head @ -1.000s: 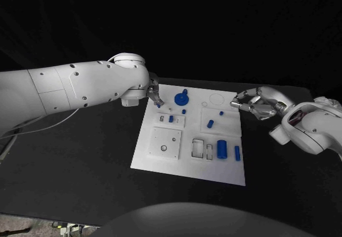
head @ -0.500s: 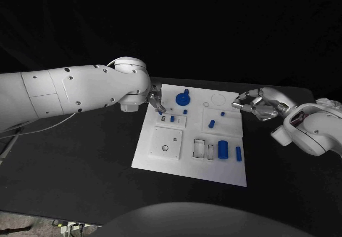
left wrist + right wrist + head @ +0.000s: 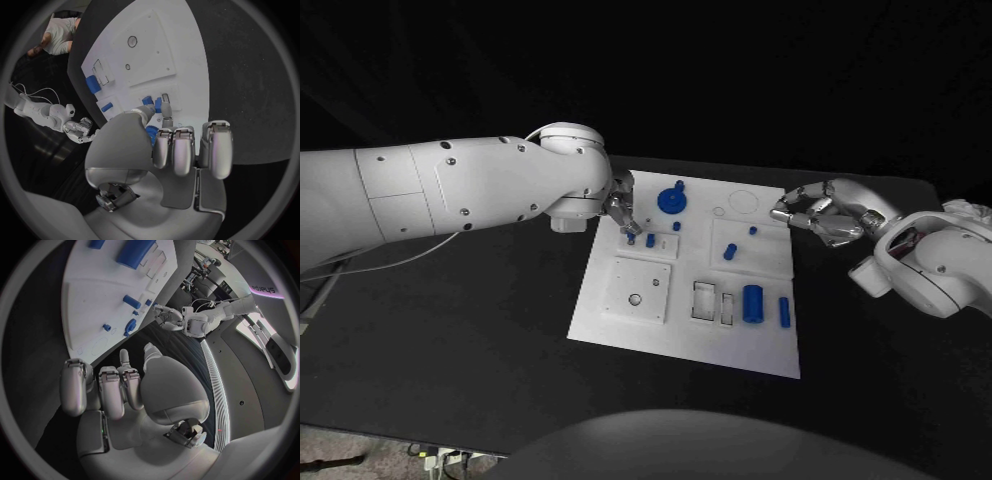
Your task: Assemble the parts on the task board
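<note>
Black worktop (image 3: 459, 330) fills the scene, with the white task board (image 3: 678, 345) lying in its middle.

Coming in from the left, the left hand (image 3: 620, 213) is down over the board's far left part, beside the small fixture with two slots. In the left wrist view its thumb and a finger close on a small blue part (image 3: 149, 101), while the other fingers (image 3: 174, 150) are curled in side by side. The part sits right at the board surface, close to another small blue peg (image 3: 649, 240) in that fixture. I judge the step in hand to be seating this small piece in its slot; whether it is already fully in cannot be told.

Further right on the board stand the blue gear (image 3: 672, 201), a short blue peg (image 3: 727, 251), a large blue cylinder (image 3: 750, 303) and a slimmer blue bar (image 3: 782, 313) near the right edge.

At the right, the right hand (image 3: 822, 213) hovers just off the board's far right edge, fingers curled loosely inward and holding nothing that I can see.

The next move likely calls for a straight, gentle push with the part kept aligned to its slot, then release without tipping the neighbouring peg.
</note>
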Robot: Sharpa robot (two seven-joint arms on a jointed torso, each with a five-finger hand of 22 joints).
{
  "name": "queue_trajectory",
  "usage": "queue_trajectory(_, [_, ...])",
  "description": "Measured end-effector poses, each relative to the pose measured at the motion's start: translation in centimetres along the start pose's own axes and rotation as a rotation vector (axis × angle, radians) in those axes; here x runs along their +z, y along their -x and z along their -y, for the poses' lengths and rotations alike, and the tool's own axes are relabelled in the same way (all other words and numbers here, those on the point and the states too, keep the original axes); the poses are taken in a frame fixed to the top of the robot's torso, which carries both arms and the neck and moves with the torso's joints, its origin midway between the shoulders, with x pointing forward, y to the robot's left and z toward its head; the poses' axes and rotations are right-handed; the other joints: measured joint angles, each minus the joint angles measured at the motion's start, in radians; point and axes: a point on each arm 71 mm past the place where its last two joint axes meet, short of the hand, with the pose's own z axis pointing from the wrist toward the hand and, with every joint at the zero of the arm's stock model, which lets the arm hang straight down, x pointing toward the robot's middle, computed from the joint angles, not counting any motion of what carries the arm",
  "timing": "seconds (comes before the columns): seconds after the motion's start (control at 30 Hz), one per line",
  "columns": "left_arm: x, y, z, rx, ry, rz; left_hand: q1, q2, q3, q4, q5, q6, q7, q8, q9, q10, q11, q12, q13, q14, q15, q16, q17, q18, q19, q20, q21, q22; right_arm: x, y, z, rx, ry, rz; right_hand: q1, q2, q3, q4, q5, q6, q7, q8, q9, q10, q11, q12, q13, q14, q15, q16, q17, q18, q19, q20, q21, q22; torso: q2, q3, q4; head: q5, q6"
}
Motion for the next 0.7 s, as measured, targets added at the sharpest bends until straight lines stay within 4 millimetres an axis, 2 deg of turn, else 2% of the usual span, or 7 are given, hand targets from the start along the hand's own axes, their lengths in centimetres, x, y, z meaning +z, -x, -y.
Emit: queue_trajectory(0.7, [0.54,-0.47,0.32,-0.011,0.0,0.0,-0.008,-0.001,0.003,0.003,-0.003,0.0,0.0,-0.004,0.0,0.0,0.0,0.0,0.0,0.0,0.0,0.0,0.0,0.0,0.0,0.0,-0.003,0.0,0.0,-0.01,0.01,0.0,0.0,0.0,0.0,0.0,0.003,-0.003,0.0,0.0,0.0,0.0,-0.001,0.0,0.0,0.0,0.0,0.0,0.0,0.0,0.0,0.0,0.0,0.0,0.0,0.0,0.0,0.0,0.0,-0.004,0.0])
